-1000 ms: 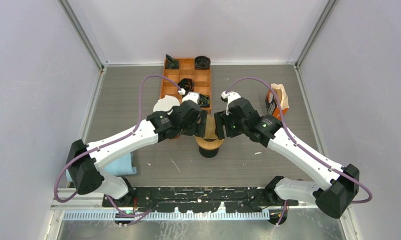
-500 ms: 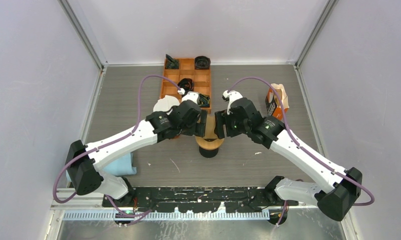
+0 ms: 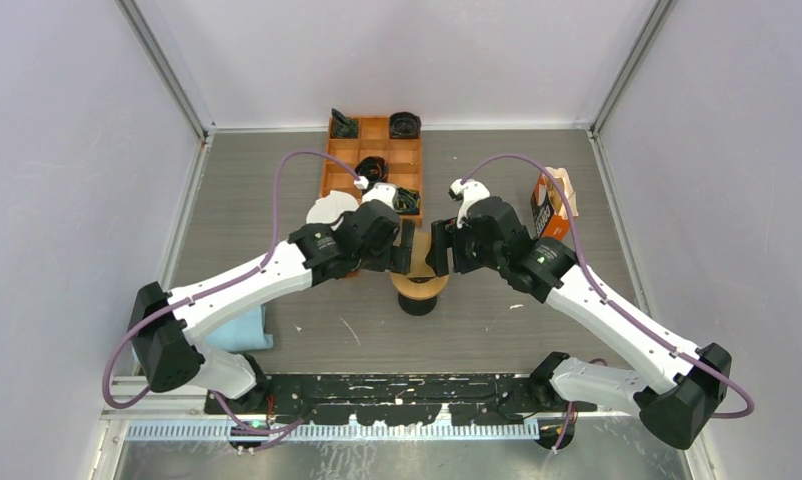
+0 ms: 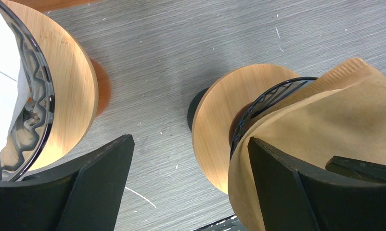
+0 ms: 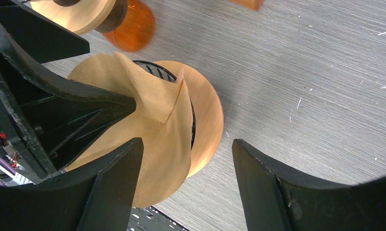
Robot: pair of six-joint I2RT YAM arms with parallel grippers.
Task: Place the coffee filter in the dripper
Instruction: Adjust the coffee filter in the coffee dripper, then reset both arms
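Observation:
The dripper (image 3: 420, 290), a black wire cone in a round wooden ring (image 4: 215, 125) on a black base, stands at the table's middle. A brown paper coffee filter (image 5: 155, 120) sits in its cone, flaring above the rim (image 4: 345, 115). My left gripper (image 3: 405, 250) is open at the dripper's left. One of its fingers (image 5: 61, 96) reaches into the filter's mouth, and the other hangs over bare table. My right gripper (image 3: 439, 252) is open at the dripper's right, one finger (image 5: 114, 187) in front of the filter. Neither holds anything.
A second wooden-ringed dripper (image 3: 332, 210) with a white filter (image 4: 1, 91) stands just left of the left gripper. Behind it lies an orange compartment tray (image 3: 372, 170) with black parts. A brown-and-orange filter pack (image 3: 554, 200) is at the right, and a blue cloth (image 3: 245, 330) at the near left.
The left gripper's jaws have spread slightly wider. Both wrists have stayed about where they were. The filter stays in the dripper.

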